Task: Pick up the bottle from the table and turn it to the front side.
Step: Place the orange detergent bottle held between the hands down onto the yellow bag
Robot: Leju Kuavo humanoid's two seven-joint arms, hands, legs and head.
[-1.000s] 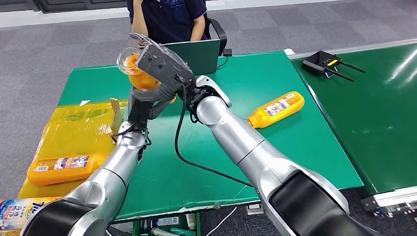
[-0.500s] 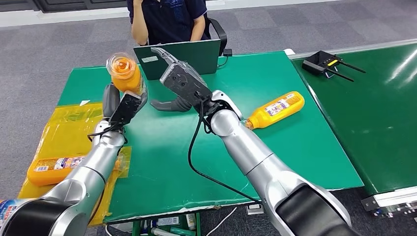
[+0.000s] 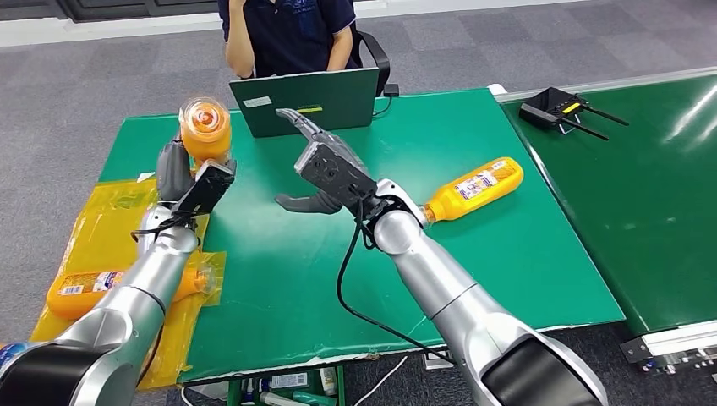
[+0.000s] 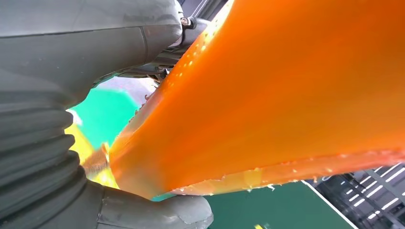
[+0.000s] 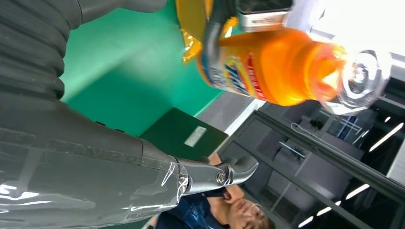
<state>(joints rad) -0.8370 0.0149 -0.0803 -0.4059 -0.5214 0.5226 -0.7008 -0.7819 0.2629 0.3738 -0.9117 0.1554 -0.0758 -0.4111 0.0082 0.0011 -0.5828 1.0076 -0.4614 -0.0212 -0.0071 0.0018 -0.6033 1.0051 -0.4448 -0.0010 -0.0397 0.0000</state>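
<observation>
Left hand [image 3: 188, 173] has its fingers wrapped around an orange bottle [image 3: 205, 128], clear cap up. Right hand [image 3: 325, 169] hangs empty, fingers spread, beside the laptop [image 3: 309, 99].

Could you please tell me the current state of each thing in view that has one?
Held bottle: upright, off the table, gripped by left hand.
Right hand: open, holding nothing.
Second bottle: lying on its side on the table.
Laptop: open.
</observation>
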